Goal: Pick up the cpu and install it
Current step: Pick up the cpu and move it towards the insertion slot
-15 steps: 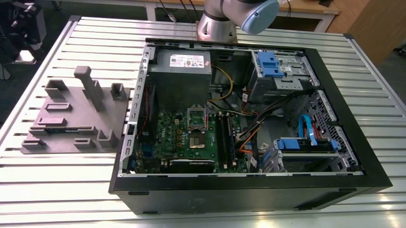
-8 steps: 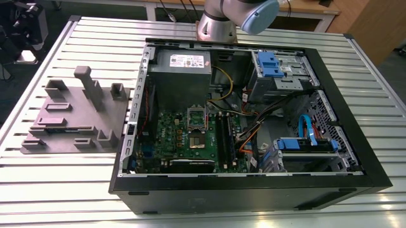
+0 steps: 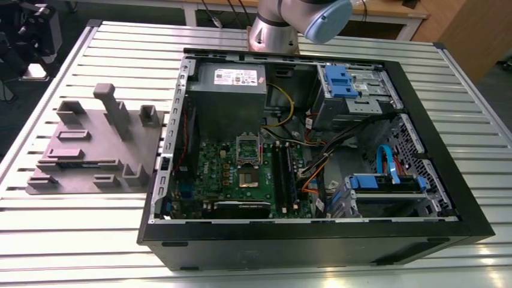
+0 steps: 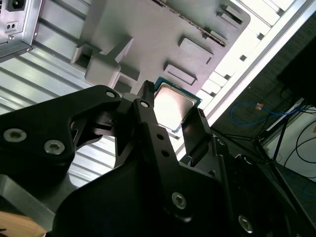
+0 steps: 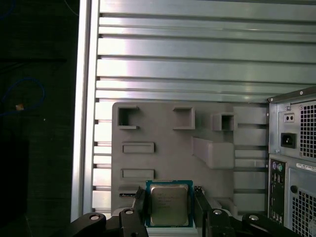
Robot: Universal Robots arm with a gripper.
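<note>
The jaws are clenched on the cpu [image 4: 173,104] in the second wrist view, one finger pressed to each of two opposite edges, holding it clear of the grey fixture [image 4: 148,29] behind. In the first wrist view it is a flat square chip with a bright silver top and a thin green rim, gripped over the fixture and the slatted counter [image 5: 197,49]. In the exterior view the open computer case [image 3: 320,231] lies just beside the fixture, with the motherboard socket [image 3: 249,177] mid-board. I judge the pick-up done and the carry in hand. Seating would call for squaring the chip to that socket.
</note>
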